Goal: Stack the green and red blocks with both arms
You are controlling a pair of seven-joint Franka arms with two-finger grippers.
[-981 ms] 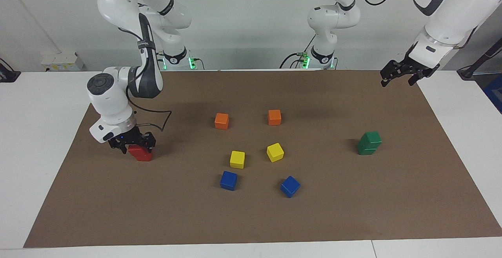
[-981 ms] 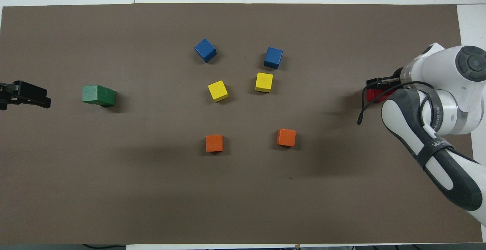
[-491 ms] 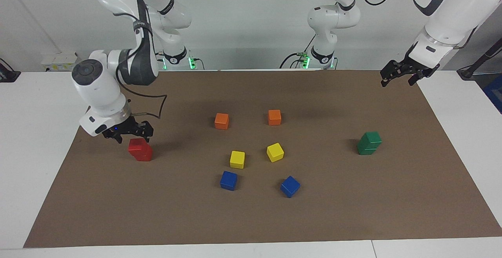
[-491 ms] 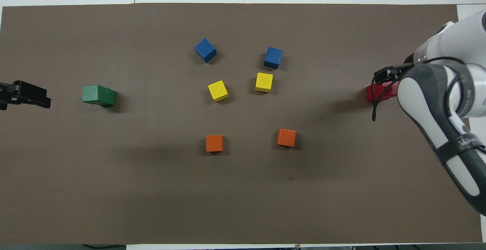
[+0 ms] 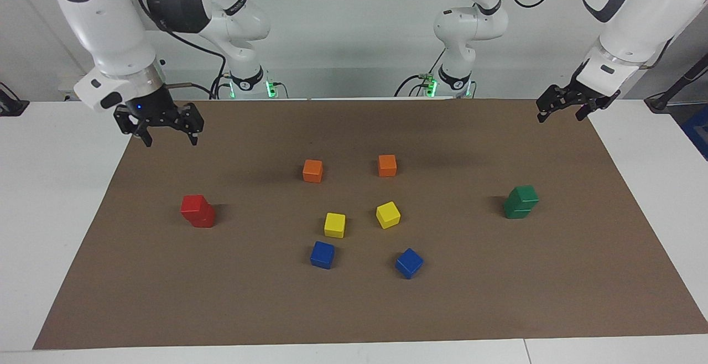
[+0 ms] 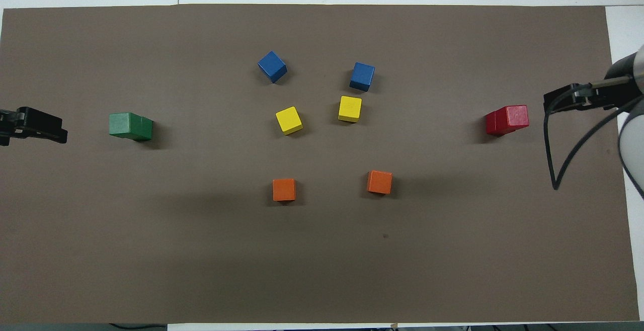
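we've got red blocks [image 5: 197, 211] stacked, green blocks [image 5: 520, 202] stacked, right gripper [image 5: 164, 134] and left gripper [image 5: 560, 110] both raised, jaws apart, holding nothing

left gripper [image 6: 30, 126] cropped overhead, right arm [image 6: 631, 135] cropped

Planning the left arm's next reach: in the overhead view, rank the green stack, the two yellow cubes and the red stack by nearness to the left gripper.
1. Green stack, at the left gripper's end.
2. Two yellow cubes, mid-mat.
3. Red stack, at the right arm's end.
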